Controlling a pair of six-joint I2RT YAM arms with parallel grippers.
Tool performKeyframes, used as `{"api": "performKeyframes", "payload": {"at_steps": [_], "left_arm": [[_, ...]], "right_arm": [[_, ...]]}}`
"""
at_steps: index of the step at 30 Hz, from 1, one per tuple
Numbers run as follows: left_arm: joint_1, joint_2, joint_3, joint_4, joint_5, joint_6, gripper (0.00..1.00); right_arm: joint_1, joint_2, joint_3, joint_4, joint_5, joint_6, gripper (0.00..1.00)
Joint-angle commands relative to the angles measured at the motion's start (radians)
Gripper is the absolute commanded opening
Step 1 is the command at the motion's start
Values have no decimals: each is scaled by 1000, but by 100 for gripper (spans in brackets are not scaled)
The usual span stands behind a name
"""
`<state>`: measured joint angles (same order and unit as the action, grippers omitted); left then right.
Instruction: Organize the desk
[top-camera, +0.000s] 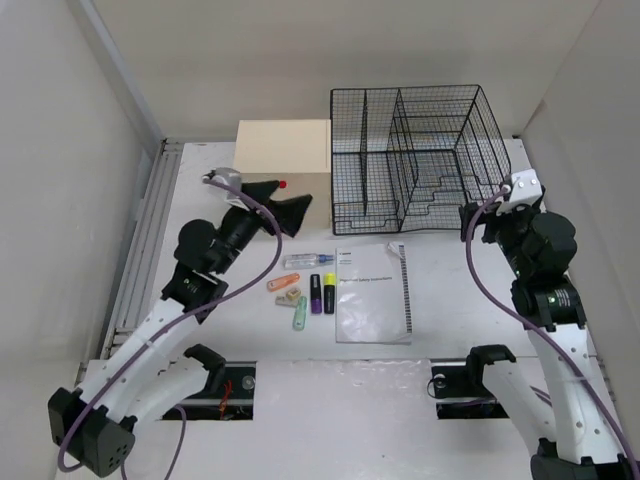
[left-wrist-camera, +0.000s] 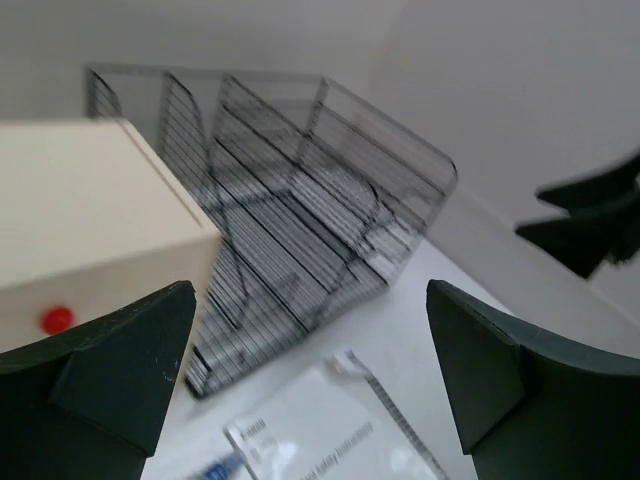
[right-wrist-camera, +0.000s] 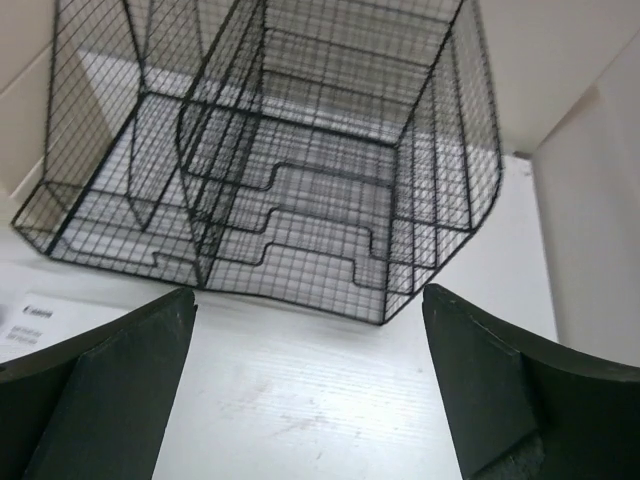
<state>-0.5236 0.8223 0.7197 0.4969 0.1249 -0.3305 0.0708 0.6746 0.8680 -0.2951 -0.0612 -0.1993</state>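
The white desk (top-camera: 450, 290) holds a loose cluster of small items left of centre: a blue-capped tube (top-camera: 307, 261), an orange piece (top-camera: 283, 283), a purple highlighter (top-camera: 316, 294), a black and yellow highlighter (top-camera: 329, 293) and a pale green piece (top-camera: 300, 313). A white booklet (top-camera: 372, 293) lies to their right. My left gripper (top-camera: 285, 210) is open and empty, raised in front of the cream drawer box (top-camera: 283, 150). My right gripper (top-camera: 478, 222) is open and empty, just right of the black wire rack (top-camera: 415, 160).
The drawer box has a red knob (top-camera: 283, 185), also in the left wrist view (left-wrist-camera: 57, 320). The rack fills the right wrist view (right-wrist-camera: 270, 160) and shows in the left wrist view (left-wrist-camera: 290, 200). White walls stand on three sides. A metal rail (top-camera: 145, 240) runs along the left.
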Motion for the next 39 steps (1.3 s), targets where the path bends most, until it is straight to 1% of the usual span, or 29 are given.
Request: {"api": "performKeyframes", "payload": {"at_steps": [1,2,3,4,5,6,8,10,12,13,14,15,16,17,18,19,20,22,26,28,30,34,39], "left_arm": [[-7,49,-54,-22,358,-71,100],[-16,64,-69,0,386,-93,100],[-16,77,-83,29,415,-110,100],[-30,92,-92,57,462,-110,100],[-58,124,-92,75,485,-122,100],[-70,141,-92,89,498,-136,100],[-79,191,-104,119,498,-156,100],[-119,216,-130,120,458,-170,100],[-171,245,-150,129,357,-170,100],[-193,256,-160,129,322,-160,100],[-229,279,-170,129,262,-150,100],[-230,291,-170,129,237,-150,100],[-252,304,-170,129,220,-150,100],[-253,317,-170,129,210,-150,100],[-263,330,-181,129,181,-150,100],[-272,351,-181,129,162,-162,100],[-273,362,-181,129,139,-162,100],[-282,394,-190,129,95,-171,100],[-302,466,-201,138,53,-171,100],[-314,500,-201,154,44,-171,100],[-328,550,-190,154,13,-171,100],[-352,615,-158,154,-22,-162,100],[-375,690,-137,166,-45,-153,100]], "right_arm": [[4,-13,5,-81,-108,32,100],[4,-24,5,-105,-162,5,100],[4,-38,-16,-122,-237,-79,100],[4,-68,-30,-136,-326,-119,100],[4,-82,-50,-136,-464,-120,100],[4,-83,-69,-110,-524,-120,100],[4,-18,-69,-128,-609,-80,100],[4,34,-57,-128,-623,-60,100],[4,95,-47,-119,-623,-48,70],[4,114,-47,-110,-623,-34,59],[4,150,-47,-110,-641,-10,30],[4,170,-47,-110,-641,-9,21],[4,192,-47,-98,-653,7,20],[4,215,-47,-98,-664,17,29],[4,261,-56,-84,-681,17,78],[4,285,-57,-75,-733,17,85],[4,313,-67,-53,-767,17,89],[4,396,-67,-41,-817,17,100],[4,517,-76,-41,-828,30,100],[4,558,-118,5,-828,59,100],[4,568,-153,65,-772,92,100],[4,557,-241,145,-727,126,100],[4,594,-262,157,-689,155,100]]}}
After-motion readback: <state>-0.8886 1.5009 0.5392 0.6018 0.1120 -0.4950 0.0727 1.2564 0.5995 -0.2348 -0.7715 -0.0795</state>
